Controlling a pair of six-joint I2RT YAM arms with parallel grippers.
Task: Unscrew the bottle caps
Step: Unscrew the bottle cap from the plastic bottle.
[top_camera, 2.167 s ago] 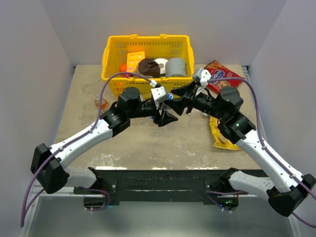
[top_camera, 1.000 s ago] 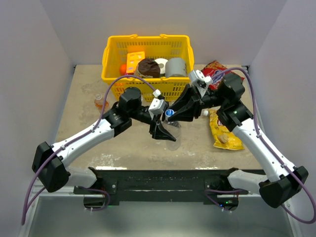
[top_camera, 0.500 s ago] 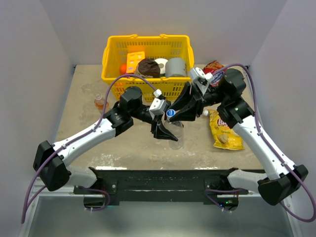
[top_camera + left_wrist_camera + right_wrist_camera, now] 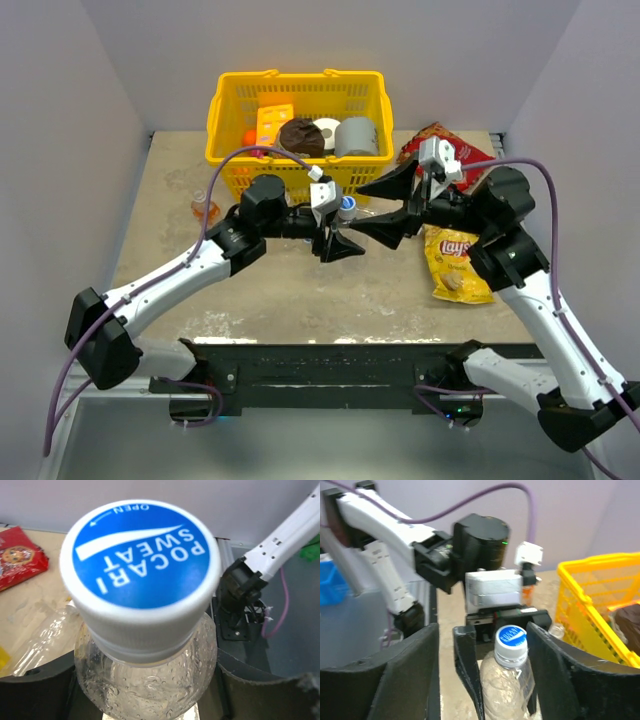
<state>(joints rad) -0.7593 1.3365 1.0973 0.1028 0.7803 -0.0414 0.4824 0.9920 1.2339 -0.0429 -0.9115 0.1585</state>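
Note:
My left gripper (image 4: 338, 240) is shut on a clear bottle (image 4: 145, 680) just below its neck, holding it off the table in front of the basket. Its white cap (image 4: 140, 560) with a blue face sits on the neck. In the left wrist view the dark fingers (image 4: 30, 695) press on both sides of the bottle. My right gripper (image 4: 384, 210) stands open just right of the cap (image 4: 347, 205). In the right wrist view the cap (image 4: 510, 639) lies between the wide-spread fingers (image 4: 560, 675), touching neither. A small orange bottle (image 4: 204, 209) lies at the left.
A yellow basket (image 4: 300, 78) at the back holds a grey can (image 4: 355, 137), rolls and other goods. A yellow chips bag (image 4: 455, 262) and a red snack packet (image 4: 455, 152) lie at the right, under and behind my right arm.
My right gripper was shut on the cap; it has opened and drawn back to the right. The left gripper has shifted the bottle a little farther back. The cap stays on the neck.

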